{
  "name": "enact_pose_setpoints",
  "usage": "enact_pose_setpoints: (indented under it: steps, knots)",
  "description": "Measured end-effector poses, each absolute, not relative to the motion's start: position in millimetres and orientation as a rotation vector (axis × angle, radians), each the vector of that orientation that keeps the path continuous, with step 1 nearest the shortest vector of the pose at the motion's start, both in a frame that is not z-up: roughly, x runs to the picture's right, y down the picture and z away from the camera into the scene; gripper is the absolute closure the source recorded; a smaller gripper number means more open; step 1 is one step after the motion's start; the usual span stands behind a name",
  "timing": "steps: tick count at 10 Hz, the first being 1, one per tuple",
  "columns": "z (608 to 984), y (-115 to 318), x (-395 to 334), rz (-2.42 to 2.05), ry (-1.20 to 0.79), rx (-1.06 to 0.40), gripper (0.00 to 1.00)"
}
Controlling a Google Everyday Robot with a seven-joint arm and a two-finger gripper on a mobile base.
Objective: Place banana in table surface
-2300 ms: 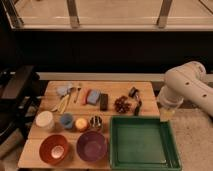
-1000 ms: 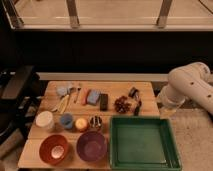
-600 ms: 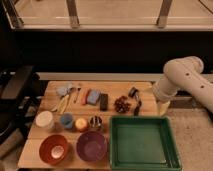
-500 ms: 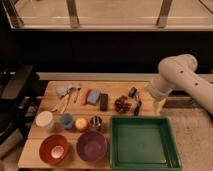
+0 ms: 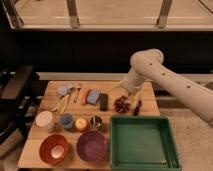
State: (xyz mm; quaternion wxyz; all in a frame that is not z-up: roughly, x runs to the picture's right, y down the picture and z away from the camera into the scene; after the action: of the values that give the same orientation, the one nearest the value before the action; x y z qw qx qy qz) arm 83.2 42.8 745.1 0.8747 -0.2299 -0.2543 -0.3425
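**Q:** What is the setting?

**A:** There is 1 view, looking down from in front. A light brown plank table surface [image 5: 111, 89] stands in a dim room. Behind it runs a dark wall, topped by a bright glazed strip with metal posts [image 5: 73, 14]. A black chair [image 5: 17, 95] stands at the table's left end.

**Q:** What lies on the table?

**A:** A green tray [image 5: 142, 145] fills the front right corner. To its left sit a purple bowl [image 5: 91, 146] and an orange-red bowl [image 5: 54, 149]. Behind the bowls is a row of 4 small cups: white [image 5: 44, 120], blue [image 5: 66, 121], yellow-orange [image 5: 80, 123] and metal [image 5: 96, 121]. Further back are a blue sponge [image 5: 93, 96], a black bar [image 5: 104, 101] and a dark red cluster [image 5: 122, 104].

**Q:** Where is the banana?

**A:** The banana [image 5: 63, 103] lies flat on the left rear part of the table, just beside a pale blue cloth [image 5: 64, 90].

**Q:** And the claw?

**A:** A cream-coloured arm [image 5: 170, 82] reaches in from the right and bends down. The gripper [image 5: 131, 92] hangs over the right rear of the table, just behind the dark red cluster and well apart from the banana. Its jaws stand wide apart, with nothing between them. Whether it touches the wood cannot be told.
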Motion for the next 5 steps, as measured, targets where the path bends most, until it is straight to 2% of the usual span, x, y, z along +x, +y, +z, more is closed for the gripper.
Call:
enact_pose_setpoints:
  steps: [5]
  knots:
    - [746.9,44.6,71.3,-0.726,-0.554,-0.486,0.20]
